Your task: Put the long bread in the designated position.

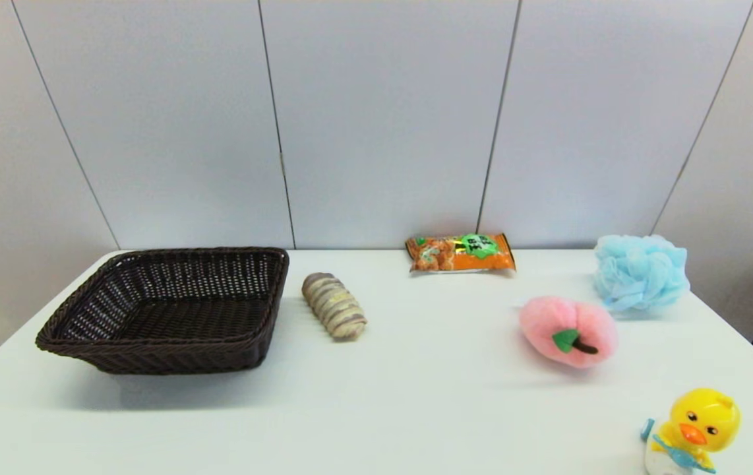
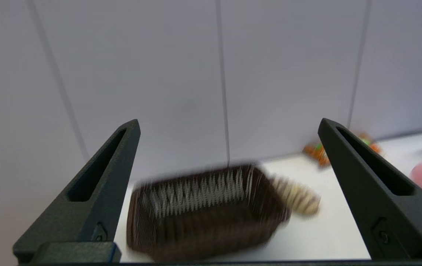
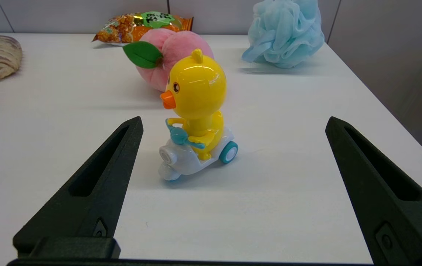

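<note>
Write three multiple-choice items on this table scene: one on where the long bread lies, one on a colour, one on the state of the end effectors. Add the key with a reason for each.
1. Where is the long bread?
A. Inside the basket
B. On the table just right of the basket
C. On top of the snack packet

2. What colour is the bath pouf?
A. Light blue
B. Red
C. Black

3. How do the left end effector and right end effector stand?
A. Both shut on the bread
B. One open, one shut
C. Both open and empty

Key: B, the loaf rests on the white table beside the wicker basket, outside its rim. A, the pouf by the far right edge is pale blue. C, each wrist view shows its fingers spread wide with nothing held between them.
</note>
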